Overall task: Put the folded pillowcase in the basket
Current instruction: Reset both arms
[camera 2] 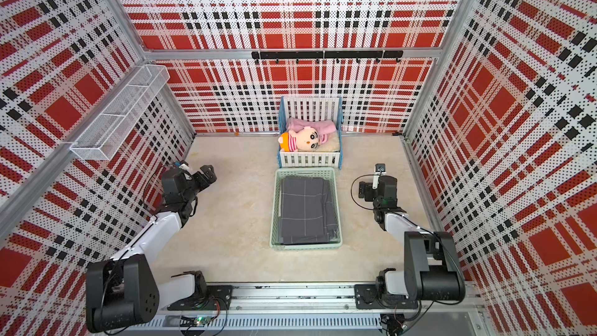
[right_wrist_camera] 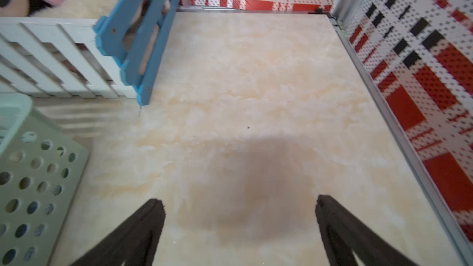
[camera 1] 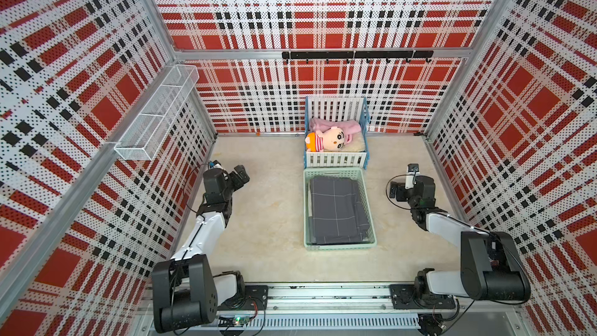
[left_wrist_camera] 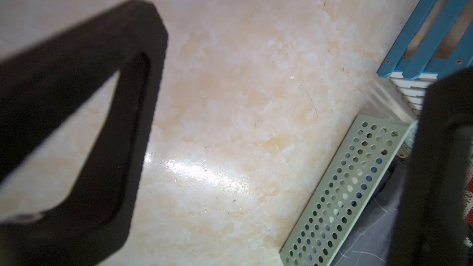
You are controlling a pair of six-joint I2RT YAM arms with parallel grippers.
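Two arms reach in from the near edge, one on each side of the desk [camera 1: 268, 221], and neither holds anything. The left fingers [camera 1: 241, 174] are released and spread wide, hovering over bare desk well to the left of the basket [camera 1: 339, 247]. In the left wrist view one dark finger [left_wrist_camera: 143, 47] fills one side of the picture. The basket's perforated wall [left_wrist_camera: 345, 188] shows at the other side, with a strip of dark cloth [left_wrist_camera: 371, 239] inside it. The right fingers [camera 1: 394, 189] are also released and empty, held over bare desk to the right of the basket. The right wrist view shows their two dark tips far apart with only desk between them. A basket corner [right_wrist_camera: 38, 175] and the crib [right_wrist_camera: 143, 47] lie off to one side.

The pillowcase [camera 1: 337, 210] is dark grey with thin pale grid lines. It lies folded flat inside the basket and covers most of its floor. Both top views show it there [camera 2: 307, 211], and no part hangs over the rim [camera 2: 305, 247]. The basket stands mid-desk, its far short end just beside the crib's white slatted front [camera 1: 336, 159].

The crib stands against the back wall. A doll [camera 1: 332, 140] lies across it, with a pink blanket [camera 1: 336, 124] bunched behind. A white wire rack [camera 1: 155, 117] hangs on the left wall, and a black hook rail [camera 1: 355, 54] runs along the back wall above the crib.
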